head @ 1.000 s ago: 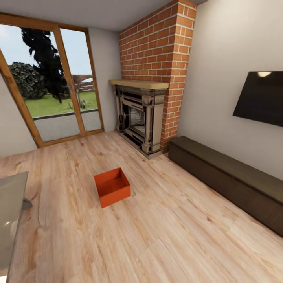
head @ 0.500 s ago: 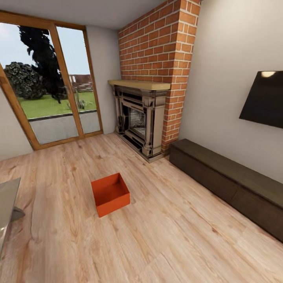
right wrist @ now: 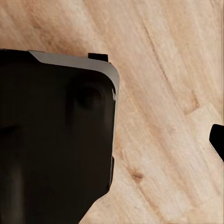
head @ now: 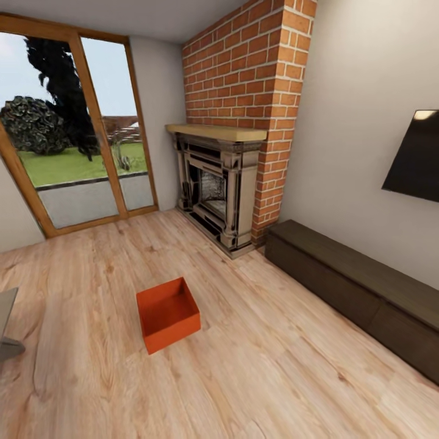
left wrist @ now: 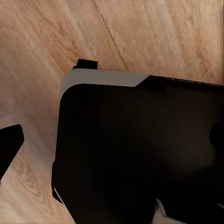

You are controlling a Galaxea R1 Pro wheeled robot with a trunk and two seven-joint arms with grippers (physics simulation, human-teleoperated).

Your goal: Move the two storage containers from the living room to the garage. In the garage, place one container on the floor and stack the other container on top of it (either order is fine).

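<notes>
Approach phase, living rm: one orange-red storage container (head: 168, 313) on plank floor (head: 274, 378), unheld. Next: drive closer, reach down. Gripper opening: can't tell.

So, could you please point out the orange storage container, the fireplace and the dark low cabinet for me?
storage container (head: 166, 309): head view, on its inside bottom.
fireplace (head: 214, 189): head view, on the firebox opening.
dark low cabinet (head: 347, 268): head view, on its top surface.
</notes>
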